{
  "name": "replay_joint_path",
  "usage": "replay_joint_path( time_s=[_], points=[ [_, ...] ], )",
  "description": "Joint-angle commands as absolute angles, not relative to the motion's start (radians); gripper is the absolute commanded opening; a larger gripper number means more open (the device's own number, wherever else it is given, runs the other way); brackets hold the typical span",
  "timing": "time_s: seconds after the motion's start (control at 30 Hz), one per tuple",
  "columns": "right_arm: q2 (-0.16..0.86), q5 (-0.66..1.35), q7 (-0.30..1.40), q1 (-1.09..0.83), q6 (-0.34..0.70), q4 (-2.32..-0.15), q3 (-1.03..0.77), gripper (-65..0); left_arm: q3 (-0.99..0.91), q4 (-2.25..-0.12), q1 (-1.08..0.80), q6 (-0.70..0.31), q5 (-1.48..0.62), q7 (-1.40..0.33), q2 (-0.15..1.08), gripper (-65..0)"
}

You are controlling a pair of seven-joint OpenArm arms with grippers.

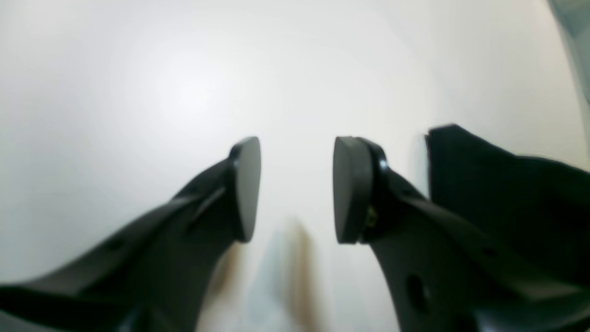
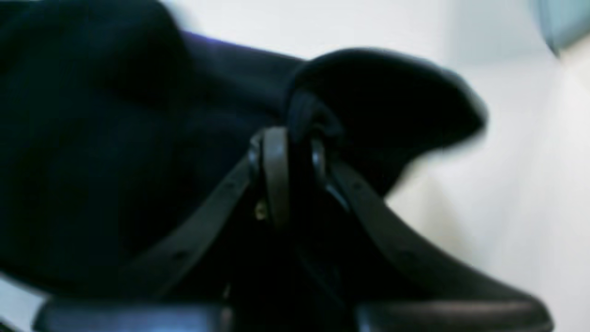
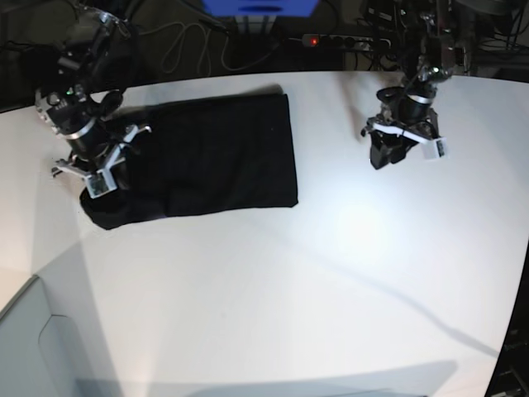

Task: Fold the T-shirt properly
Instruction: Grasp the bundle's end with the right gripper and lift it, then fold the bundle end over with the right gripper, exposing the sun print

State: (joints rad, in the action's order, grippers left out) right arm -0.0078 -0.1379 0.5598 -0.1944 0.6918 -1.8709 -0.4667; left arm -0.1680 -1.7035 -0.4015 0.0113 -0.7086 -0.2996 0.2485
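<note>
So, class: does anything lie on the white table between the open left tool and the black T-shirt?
Nothing visible does. Bare table separates the left tool from the T-shirt, whose far end the right tool grips.

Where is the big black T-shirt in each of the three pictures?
Left wrist view: the black cloth T-shirt shows at the right edge, behind the open left gripper.
Right wrist view: it fills the left and centre, a fold pinched in the shut right gripper.
Base view: it lies flat at upper left.
Shared landmark: the white table under everything.
</note>
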Motion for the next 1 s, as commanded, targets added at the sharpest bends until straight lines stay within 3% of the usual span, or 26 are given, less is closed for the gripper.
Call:
replay_joint_path(
  time_s=[0.0, 0.33, 0.97],
  points=[
    [-0.008, -0.116, 0.53, -0.196, 0.698, -1.919, -0.435, -65.0, -0.153, -1.702, -0.397, 0.001, -0.716, -0.289, 0.251, -40.2],
    [-0.039, -0.12, 0.53, -0.239, 0.698, -1.997, -0.137, -65.0, 0.012, -1.546, -0.291, 0.007, -0.716, -0.282, 0.228, -40.3],
    [-0.041, -0.117, 0.53, -0.213, 0.698, -1.902, 0.157, -65.0, 0.033, -1.518, -0.243, 0.008, -0.714, -0.289, 0.203, -40.3]
  ],
)
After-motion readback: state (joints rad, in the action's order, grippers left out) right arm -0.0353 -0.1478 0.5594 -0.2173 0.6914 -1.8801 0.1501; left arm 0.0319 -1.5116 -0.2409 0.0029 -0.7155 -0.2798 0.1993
